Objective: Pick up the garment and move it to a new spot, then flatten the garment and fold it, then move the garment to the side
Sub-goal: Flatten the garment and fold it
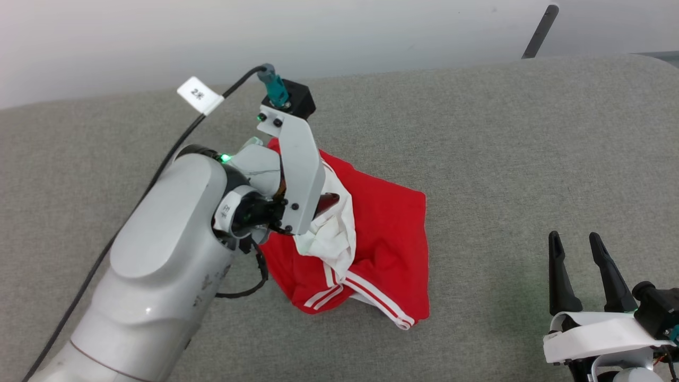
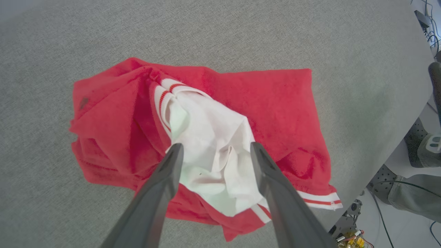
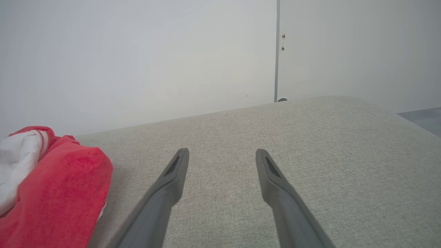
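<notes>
Left hand (image 2: 217, 146) is hovering wide open, fingers (image 2: 162, 182) straddling the bunched white sleeve (image 2: 206, 120), gripping nothing. Garment (image 1: 387, 228) is lying crumpled directly under it on the worktop (image 1: 504, 132), long side running far-left to near-right in the head view. Right hand (image 1: 574, 239) is sitting wide and empty, well off to the garment's right. Left is the nearer arm.

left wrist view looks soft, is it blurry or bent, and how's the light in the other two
Left wrist view: the garment looks soft and grainy, and the wide lens seems to bow the grey surface at its edge. Head view: even, diffuse light, a faint shadow by the garment, a green light on the left arm. Right wrist view: flat light on the wall, no glare.
</notes>
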Available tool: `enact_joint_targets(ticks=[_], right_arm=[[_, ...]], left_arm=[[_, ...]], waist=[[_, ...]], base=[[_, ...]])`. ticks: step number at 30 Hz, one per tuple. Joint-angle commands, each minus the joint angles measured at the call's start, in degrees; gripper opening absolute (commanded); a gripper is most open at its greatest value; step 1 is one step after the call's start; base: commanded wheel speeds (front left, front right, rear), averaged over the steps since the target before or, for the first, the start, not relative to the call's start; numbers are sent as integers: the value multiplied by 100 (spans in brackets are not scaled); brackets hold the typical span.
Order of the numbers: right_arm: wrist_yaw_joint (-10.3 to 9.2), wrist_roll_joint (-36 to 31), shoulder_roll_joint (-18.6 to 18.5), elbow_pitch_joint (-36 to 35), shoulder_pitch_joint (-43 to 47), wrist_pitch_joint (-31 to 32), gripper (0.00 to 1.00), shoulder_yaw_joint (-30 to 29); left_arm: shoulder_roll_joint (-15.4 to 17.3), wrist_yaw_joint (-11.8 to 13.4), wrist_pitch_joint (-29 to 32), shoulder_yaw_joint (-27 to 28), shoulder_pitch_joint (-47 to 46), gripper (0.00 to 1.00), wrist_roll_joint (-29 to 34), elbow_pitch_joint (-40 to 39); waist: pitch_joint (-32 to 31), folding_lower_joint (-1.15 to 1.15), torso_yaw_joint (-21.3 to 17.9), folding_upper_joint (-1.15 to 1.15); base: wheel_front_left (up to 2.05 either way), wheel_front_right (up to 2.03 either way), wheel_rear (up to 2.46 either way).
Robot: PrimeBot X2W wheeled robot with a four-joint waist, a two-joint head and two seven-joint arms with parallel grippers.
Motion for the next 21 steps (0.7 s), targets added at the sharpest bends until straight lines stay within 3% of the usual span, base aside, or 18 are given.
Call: enact_joint_targets(ticks=[1, 17, 18, 19, 20, 21], right_arm=[[2, 19, 12, -20, 60, -31, 100, 20], [2, 102, 12, -27, -13, -31, 100, 7], [2, 101, 12, -26, -14, -31, 100, 0], [2, 97, 12, -24, -16, -31, 100, -4], [2, 91, 12, -22, -20, -31, 100, -9], [2, 84, 12, -24, -22, -31, 100, -19]], left_arm=[[23, -12, -65, 29, 36, 100, 6, 69], [28, -117, -494, 45, -174, 100, 82, 785], [22, -123, -470, 34, -178, 79, 66, 826], [12, -135, -453, 25, -182, 47, 46, 858], [11, -134, -444, 19, -198, 32, 41, 874], [6, -120, -456, 17, -212, 0, 47, 887]], waist=[[28, 0, -17, 0], [195, 0, -48, 0], [197, 0, -44, 0], [197, 0, -41, 0], [199, 0, -38, 0], [202, 0, -30, 0]], base=[[0, 0, 0], [0, 0, 0], [0, 0, 0], [0, 0, 0], [0, 0, 0], [0, 0, 0]])
